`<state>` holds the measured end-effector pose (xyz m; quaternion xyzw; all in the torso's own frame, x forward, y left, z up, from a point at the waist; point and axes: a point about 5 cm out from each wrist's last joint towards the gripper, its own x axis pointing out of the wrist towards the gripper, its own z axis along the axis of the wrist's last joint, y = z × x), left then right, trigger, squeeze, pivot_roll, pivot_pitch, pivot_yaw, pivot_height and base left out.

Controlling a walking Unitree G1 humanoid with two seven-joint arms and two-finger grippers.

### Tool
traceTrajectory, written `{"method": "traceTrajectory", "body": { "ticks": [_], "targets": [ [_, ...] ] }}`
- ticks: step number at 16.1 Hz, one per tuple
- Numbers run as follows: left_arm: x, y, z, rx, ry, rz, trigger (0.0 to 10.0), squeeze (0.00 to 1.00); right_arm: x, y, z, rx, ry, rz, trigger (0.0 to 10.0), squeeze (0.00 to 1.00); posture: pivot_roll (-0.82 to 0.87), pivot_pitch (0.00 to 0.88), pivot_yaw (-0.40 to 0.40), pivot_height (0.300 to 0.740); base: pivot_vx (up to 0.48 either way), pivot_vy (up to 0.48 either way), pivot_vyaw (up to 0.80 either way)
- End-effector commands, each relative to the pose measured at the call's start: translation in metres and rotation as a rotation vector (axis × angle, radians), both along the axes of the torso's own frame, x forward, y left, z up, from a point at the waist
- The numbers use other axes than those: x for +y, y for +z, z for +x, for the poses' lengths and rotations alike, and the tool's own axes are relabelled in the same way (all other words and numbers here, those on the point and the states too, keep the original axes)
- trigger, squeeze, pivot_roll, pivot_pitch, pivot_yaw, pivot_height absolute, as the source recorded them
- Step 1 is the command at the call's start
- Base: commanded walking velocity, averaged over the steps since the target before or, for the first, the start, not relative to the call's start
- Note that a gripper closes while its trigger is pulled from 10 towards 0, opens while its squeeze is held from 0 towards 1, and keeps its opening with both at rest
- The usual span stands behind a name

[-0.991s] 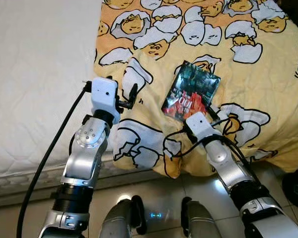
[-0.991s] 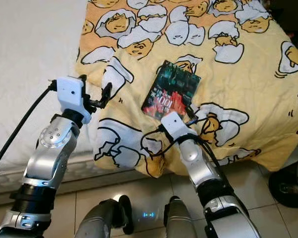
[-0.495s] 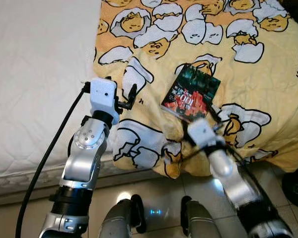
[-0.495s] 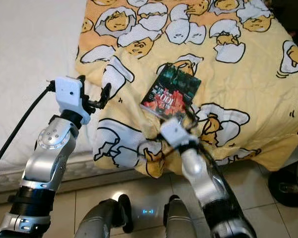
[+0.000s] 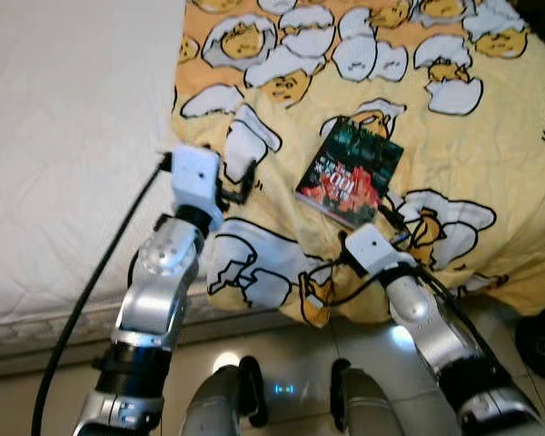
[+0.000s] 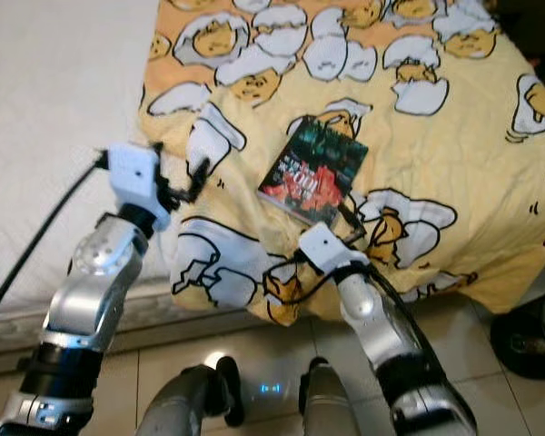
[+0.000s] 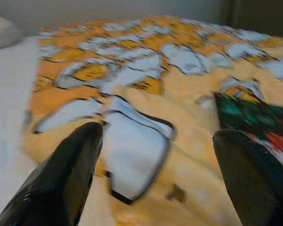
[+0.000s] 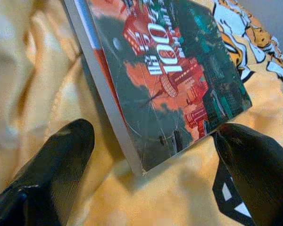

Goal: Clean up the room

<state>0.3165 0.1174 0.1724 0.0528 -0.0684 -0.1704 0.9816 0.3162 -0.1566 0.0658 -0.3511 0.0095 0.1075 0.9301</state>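
1. The bed (image 5: 64, 136) and its yellow blanket (image 5: 490, 163) are the biggest trouble. The blanket is soft and rumpled under the book (image 5: 350, 171), which lies flat near the blanket's front edge. If I press down to get a finger under the cover, the cloth may give way and bunch into my grasp along with the book.

2. My right gripper (image 8: 153, 176) is spread wide and holds nothing; its two fingers straddle the book's near corner without touching. Closing here, I judge I would pinch only a corner, and the book could pivot out and slide off toward the floor (image 5: 291, 350).

3. My left gripper (image 7: 158, 176) is also parted and empty, hovering over the blanket beside the book. If I bring it in carelessly, it may drag the fabric and shift the book out from between my right fingers.

4. The cable (image 5: 100, 272) trailing from my left wrist could catch the mattress edge as I reach.
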Motion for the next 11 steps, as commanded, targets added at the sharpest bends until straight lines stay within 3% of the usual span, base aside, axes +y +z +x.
{"method": "traceTrajectory", "body": {
  "ticks": [1,3,9,10,11],
  "targets": [
    [-0.008,-0.006,-0.007,0.042,-0.091,0.002,10.0,0.00,-0.001,-0.009,-0.002,0.038,0.005,-0.028,10.0,0.00,-0.09,0.260,0.074,0.723,0.000,0.000,0.00],
    [-0.016,-0.007,-0.013,0.053,-0.171,0.041,10.0,0.00,-0.006,-0.013,0.002,0.065,-0.008,-0.060,10.0,0.00,-0.09,0.262,0.077,0.723,0.000,0.000,0.00],
    [-0.016,-0.004,-0.013,0.050,-0.185,0.052,10.0,0.00,-0.007,-0.006,0.011,0.030,-0.022,-0.062,10.0,0.00,-0.09,0.264,0.082,0.723,0.000,0.000,0.00],
    [-0.017,-0.004,-0.013,0.052,-0.188,0.055,10.0,0.00,-0.009,-0.009,0.012,0.055,-0.042,-0.036,9.5,0.00,-0.09,0.265,0.085,0.723,0.000,0.000,0.00],
    [-0.017,-0.004,-0.013,0.053,-0.188,0.055,10.0,0.00,-0.009,-0.010,0.012,0.063,-0.049,-0.025,6.7,0.00,-0.09,0.264,0.084,0.723,0.000,0.000,0.00]
  ]
}}
